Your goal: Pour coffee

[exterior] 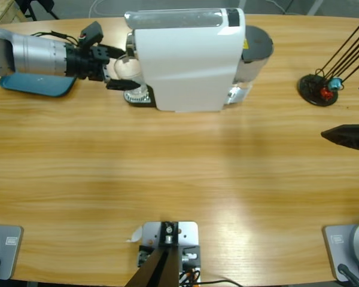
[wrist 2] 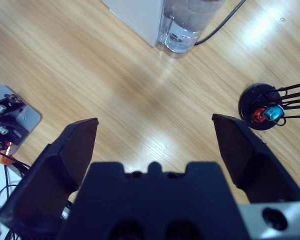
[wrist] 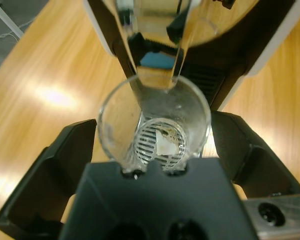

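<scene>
A: Far left?
B: Left gripper (exterior: 121, 73) at the machine (exterior: 188, 60), jaws spread either side of a glass (wrist: 155, 131) under the spout; contact unclear.
A: Coffee?
B: Can't tell; only the drip grate shows through the glass bottom.
A: Right side?
B: Capsule stand (exterior: 318, 89), then right gripper (wrist 2: 155, 145), jaws spread, holding nothing, above bare table (exterior: 179, 167).

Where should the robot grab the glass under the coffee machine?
Around its round side wall, coming in level from the open side facing away from the coffee machine. The glass stands upright on the drip grate with the spout right over its mouth, so the left gripper, jaws either side, fits best.
</scene>
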Motion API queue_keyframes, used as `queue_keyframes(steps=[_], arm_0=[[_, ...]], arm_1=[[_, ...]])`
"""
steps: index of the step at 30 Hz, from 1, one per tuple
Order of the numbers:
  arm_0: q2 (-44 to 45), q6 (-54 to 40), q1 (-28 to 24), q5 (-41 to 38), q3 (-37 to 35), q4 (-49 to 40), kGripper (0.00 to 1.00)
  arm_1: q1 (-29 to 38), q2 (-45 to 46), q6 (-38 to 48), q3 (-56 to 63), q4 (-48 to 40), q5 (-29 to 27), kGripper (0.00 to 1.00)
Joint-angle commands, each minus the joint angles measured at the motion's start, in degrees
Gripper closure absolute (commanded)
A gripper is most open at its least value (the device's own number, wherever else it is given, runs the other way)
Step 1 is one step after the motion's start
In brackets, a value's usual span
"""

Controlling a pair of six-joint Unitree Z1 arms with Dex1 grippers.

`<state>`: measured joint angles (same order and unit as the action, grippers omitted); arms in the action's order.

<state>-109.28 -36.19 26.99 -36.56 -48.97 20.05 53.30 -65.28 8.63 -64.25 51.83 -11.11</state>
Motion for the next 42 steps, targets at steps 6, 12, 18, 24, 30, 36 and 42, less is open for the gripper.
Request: queue_keyframes(steps=[6,12,18,24,30,36,42], arm_0=[[19.7,9.2,0.0,5.2,11.6,-3.9,0.032],[30.9,15.9,0.3,13.1,11.0,-18.5,0.032],[32.6,17.5,3.7,14.4,9.7,-23.8,0.032],[33.7,17.8,4.5,14.5,10.1,-23.9,0.032],[35.3,20.7,4.5,16.9,10.1,-24.0,0.032],[36.7,20.7,4.5,17.5,10.8,-24.0,0.032],[36.9,20.7,4.5,17.5,11.0,-23.9,0.032]], arm_1=[[-0.6,-1.0,1.4,-6.2,2.6,-2.7,0.0],[-10.1,-9.4,1.9,-18.3,2.9,-2.6,0.0],[-13.9,-29.6,-5.9,-42.4,13.1,2.1,0.533],[-14.8,-42.7,-10.4,-58.4,17.8,6.3,1.0],[-14.9,-47.9,-4.8,-62.0,20.5,7.8,1.0],[-15.0,-50.1,-4.2,-63.4,22.2,8.1,1.0],[-14.9,-51.4,-4.0,-63.5,24.0,8.3,1.0]])
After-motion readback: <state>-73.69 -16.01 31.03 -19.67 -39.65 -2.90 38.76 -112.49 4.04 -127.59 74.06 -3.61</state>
